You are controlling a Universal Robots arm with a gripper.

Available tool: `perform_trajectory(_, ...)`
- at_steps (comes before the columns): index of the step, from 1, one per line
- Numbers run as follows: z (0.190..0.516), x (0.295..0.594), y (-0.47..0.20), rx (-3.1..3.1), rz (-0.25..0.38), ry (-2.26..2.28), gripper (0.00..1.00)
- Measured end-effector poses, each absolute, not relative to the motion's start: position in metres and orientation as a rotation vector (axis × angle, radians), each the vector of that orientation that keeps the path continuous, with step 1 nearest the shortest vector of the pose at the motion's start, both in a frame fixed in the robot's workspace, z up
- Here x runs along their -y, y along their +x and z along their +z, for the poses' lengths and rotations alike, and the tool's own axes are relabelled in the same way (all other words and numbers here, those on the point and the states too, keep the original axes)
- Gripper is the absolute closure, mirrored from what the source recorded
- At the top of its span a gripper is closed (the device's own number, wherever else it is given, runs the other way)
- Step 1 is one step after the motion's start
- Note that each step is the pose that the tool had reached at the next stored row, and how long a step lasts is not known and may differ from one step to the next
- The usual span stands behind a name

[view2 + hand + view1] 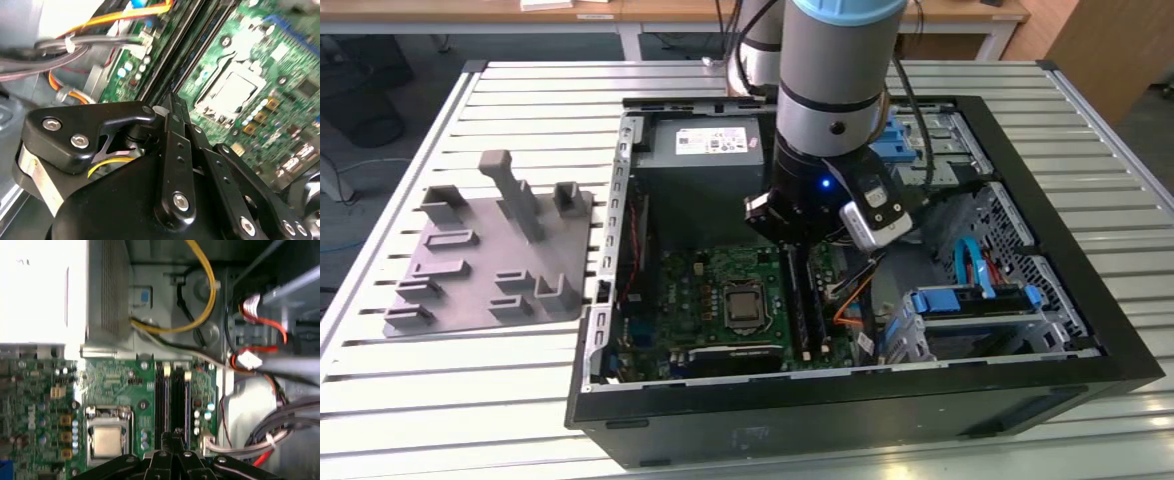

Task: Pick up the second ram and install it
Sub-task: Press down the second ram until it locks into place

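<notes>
Exterior view: grey rack (487,255) on tabletop (400,400), at 9 o'clock of PC case (854,415). Case holds motherboard (720,300), w/ drive cage (981,310) at 3. End effector (790,245) sits over mem slots (801,305), fingers pressed together, nothing seen pinched. First wrist view: thin bluish edge seated in a slot is prob. the second ram (186,395). Likely light, stiff, fragile; hold by long edges, not chips.

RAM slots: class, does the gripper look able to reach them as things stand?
Probably yes. The gripper hangs right above the slots in the open case, with nothing between them; the cables lie off to one side.
</notes>
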State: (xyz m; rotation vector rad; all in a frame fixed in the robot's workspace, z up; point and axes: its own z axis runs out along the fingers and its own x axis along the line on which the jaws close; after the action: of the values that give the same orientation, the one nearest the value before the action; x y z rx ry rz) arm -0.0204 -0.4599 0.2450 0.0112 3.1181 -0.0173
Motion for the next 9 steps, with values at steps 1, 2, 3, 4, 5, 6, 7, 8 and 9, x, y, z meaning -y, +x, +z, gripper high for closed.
perform_trajectory(1, 0.244, 0.456, -0.02, -3.118, -0.017, 0.011, 0.9)
perform_trajectory(2, 0.244, 0.454, -0.02, -3.118, -0.014, 0.011, 0.9)
perform_trajectory(3, 0.242, 0.452, -0.02, -3.118, -0.011, 0.011, 0.9)
perform_trajectory(4, 0.24, 0.449, -0.02, -3.118, -0.01, 0.011, 0.9)
perform_trajectory(5, 0.239, 0.447, -0.02, -3.118, -0.01, 0.011, 0.9)
perform_trajectory(6, 0.237, 0.445, -0.02, -3.118, -0.01, 0.011, 0.9)
perform_trajectory(7, 0.235, 0.442, -0.02, -3.118, -0.01, 0.011, 0.9)
perform_trajectory(8, 0.233, 0.439, -0.02, -3.118, -0.01, 0.011, 0.9)
perform_trajectory(9, 0.231, 0.438, -0.021, -3.118, -0.01, 0.011, 0.9)
